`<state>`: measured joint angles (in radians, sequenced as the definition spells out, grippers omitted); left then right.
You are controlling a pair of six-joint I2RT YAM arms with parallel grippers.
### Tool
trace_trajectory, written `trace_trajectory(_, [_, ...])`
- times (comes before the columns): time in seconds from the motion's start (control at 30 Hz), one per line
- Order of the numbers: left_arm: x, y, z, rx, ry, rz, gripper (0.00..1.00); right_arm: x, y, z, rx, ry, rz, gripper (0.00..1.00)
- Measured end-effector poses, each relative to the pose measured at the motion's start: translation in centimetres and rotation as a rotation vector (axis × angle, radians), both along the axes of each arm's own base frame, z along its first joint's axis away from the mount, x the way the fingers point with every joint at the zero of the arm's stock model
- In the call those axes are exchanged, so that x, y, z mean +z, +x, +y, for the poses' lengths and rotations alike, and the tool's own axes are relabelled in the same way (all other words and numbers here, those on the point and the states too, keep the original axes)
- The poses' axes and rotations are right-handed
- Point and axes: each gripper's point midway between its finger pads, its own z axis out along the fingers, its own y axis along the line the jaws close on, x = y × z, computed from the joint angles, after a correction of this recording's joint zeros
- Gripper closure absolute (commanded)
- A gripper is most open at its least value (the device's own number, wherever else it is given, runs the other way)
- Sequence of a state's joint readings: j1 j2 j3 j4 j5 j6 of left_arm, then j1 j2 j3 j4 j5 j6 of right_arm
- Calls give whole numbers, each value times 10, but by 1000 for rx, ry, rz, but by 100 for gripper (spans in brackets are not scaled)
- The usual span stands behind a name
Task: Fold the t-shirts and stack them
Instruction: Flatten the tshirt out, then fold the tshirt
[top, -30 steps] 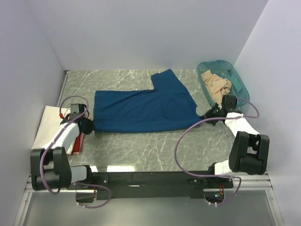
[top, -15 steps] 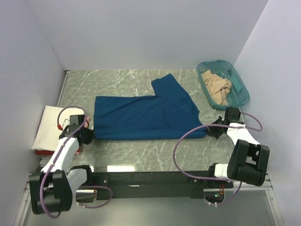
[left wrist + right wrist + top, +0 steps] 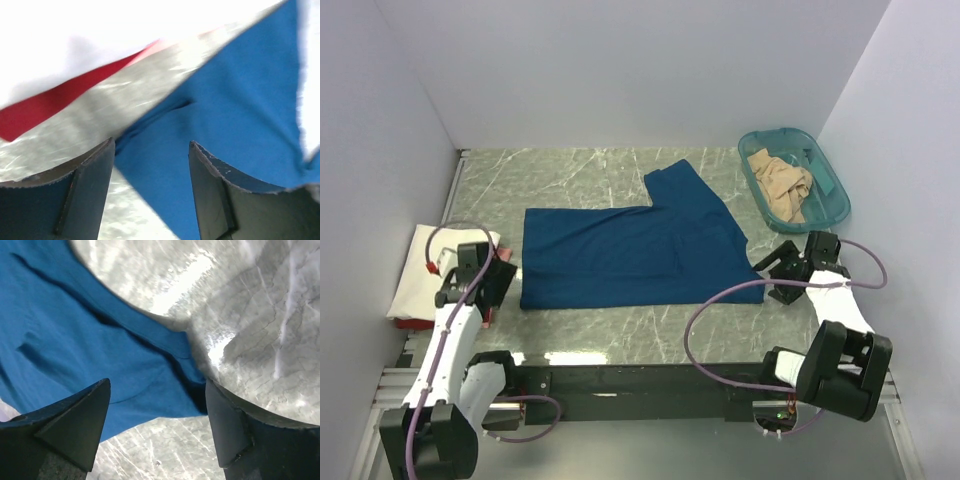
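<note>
The dark blue t-shirt lies spread flat across the middle of the table, one sleeve pointing to the back. My left gripper stands open just off its near left corner; in the left wrist view the blue cloth lies under the parted fingers, not pinched. My right gripper is open at the near right corner, where the blue hem lies beneath my right gripper. The cream-white shirt lies folded at the left. The tan shirt is crumpled in the tub.
A teal translucent tub stands at the back right by the wall. A red flat item shows under the cream-white shirt, also seen as the red strip. Walls close in the left, back and right sides.
Both grippers went from shut on the blue shirt's near corners to open and drew back toward the near edge. The shirt's near edge came nearer and lies flat.
</note>
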<state>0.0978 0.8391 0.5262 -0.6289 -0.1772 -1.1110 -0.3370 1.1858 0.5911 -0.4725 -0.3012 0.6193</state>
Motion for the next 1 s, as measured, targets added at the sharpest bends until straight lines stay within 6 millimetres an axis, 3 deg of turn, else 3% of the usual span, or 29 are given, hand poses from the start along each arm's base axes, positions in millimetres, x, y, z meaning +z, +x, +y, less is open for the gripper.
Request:
trace_trajectory(0.13, [37, 24, 5, -10, 33, -76, 37, 20, 11, 0, 10, -38, -58, 15])
trace_trajectory(0.23, [57, 48, 10, -7, 50, -102, 43, 44, 30, 11, 61, -93, -114, 15])
trace_trajectory(0.4, [63, 91, 17, -2, 85, -63, 50, 104, 86, 62, 236, -166, -261, 23])
trace_trajectory(0.5, [61, 124, 20, -9, 107, -34, 56, 124, 116, 80, 286, -181, -321, 26])
trace_trajectory(0.63, [51, 174, 17, -23, 136, 7, 62, 128, 161, 95, 335, -215, -338, 30])
trace_trajectory(0.83, [25, 243, 4, -53, 159, 57, 64, 124, 244, 111, 394, -276, -363, 32])
trace_trajectory(1.0, [-4, 276, -12, -78, 164, 103, 63, 115, 296, 115, 419, -319, -386, 32])
